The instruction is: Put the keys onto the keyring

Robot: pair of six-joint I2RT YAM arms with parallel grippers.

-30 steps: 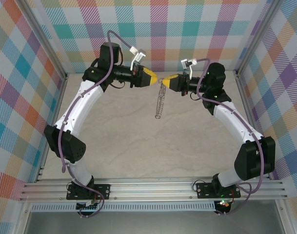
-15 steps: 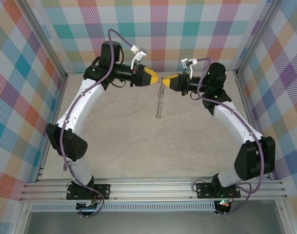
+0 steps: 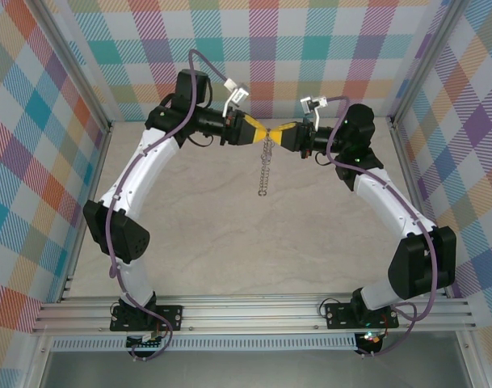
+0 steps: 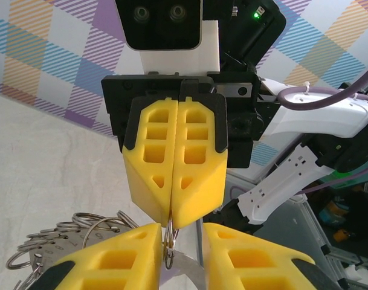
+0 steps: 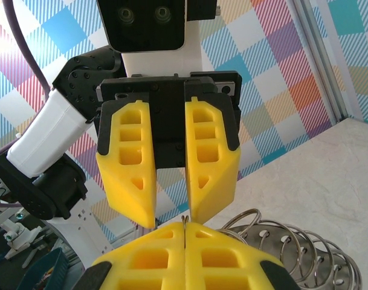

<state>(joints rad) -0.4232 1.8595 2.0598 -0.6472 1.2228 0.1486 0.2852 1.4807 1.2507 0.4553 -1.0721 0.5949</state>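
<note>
1. The right gripper [image 4: 172, 220] was shut, pinching one small loop [image 4: 170, 244] of the keyring [image 3: 264, 166]. The rest of the keyring hung free below the fingertips, well above the table [image 3: 213, 242]. So thin a pinch could slip under a tug, and the keyring would drop.
2. The left gripper [image 5: 173, 219] faced it tip to tip. Its jaws stood a narrow gap apart, one on each side of that loop, and clamped nothing I could make out. If they shut off-centre, they could push the loop sideways or twist it out of the right gripper's hold.
3. I could not tell where the key was. A pale sliver [image 4: 185, 269] lay between the left fingers, too unclear to name. If no key was actually lined up, a threading move would likely achieve nothing.
4. The two sets of fingertips were almost touching. Any further advance risked a bump that would jar the pinched loop loose.
5. The many hanging loops could swing and catch on a finger, dragging the keyring askew.
</note>
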